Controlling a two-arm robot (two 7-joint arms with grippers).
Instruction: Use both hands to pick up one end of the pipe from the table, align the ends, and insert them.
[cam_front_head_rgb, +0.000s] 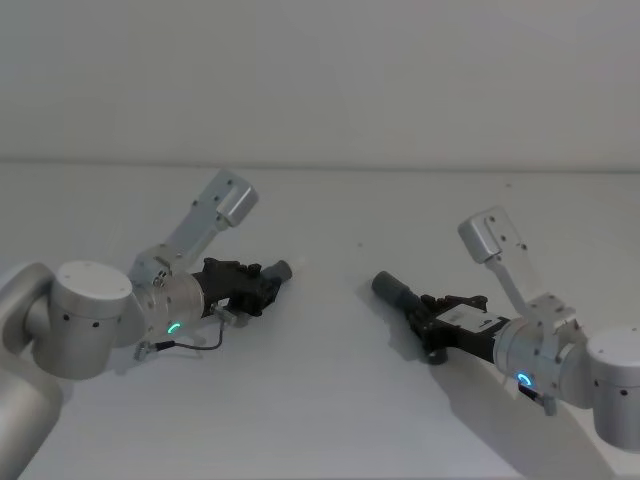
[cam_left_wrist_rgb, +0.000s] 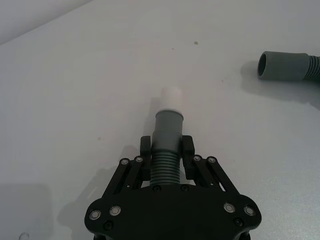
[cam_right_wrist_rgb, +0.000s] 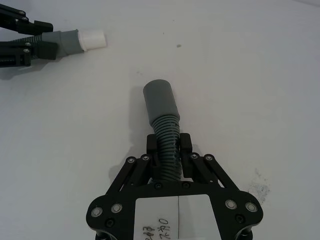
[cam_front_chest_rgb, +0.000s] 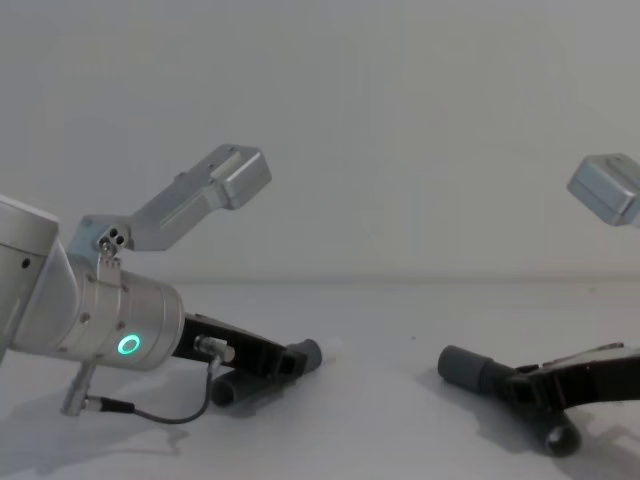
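Observation:
My left gripper (cam_front_head_rgb: 267, 286) (cam_left_wrist_rgb: 168, 148) is shut on the ribbed part of one pipe piece (cam_left_wrist_rgb: 167, 127), low over the table (cam_front_head_rgb: 320, 410). Its slim pale-tipped end (cam_left_wrist_rgb: 171, 97) (cam_front_chest_rgb: 322, 351) points toward the right arm. My right gripper (cam_front_head_rgb: 429, 313) (cam_right_wrist_rgb: 168, 146) is shut on the ribbed part of the other pipe piece (cam_right_wrist_rgb: 165, 125). The wide socket end (cam_right_wrist_rgb: 159, 99) (cam_front_head_rgb: 389, 287) (cam_front_chest_rgb: 461, 367) of that piece points toward the left arm. The two ends stand apart with bare table between them, and they are not in line. The other end (cam_front_chest_rgb: 561, 438) of the right piece hangs below the right gripper.
A plain pale wall rises behind the table's far edge (cam_front_head_rgb: 320, 166). A small dark speck (cam_right_wrist_rgb: 178, 46) marks the table between the arms. A thin black cable (cam_front_chest_rgb: 170, 412) loops under the left wrist.

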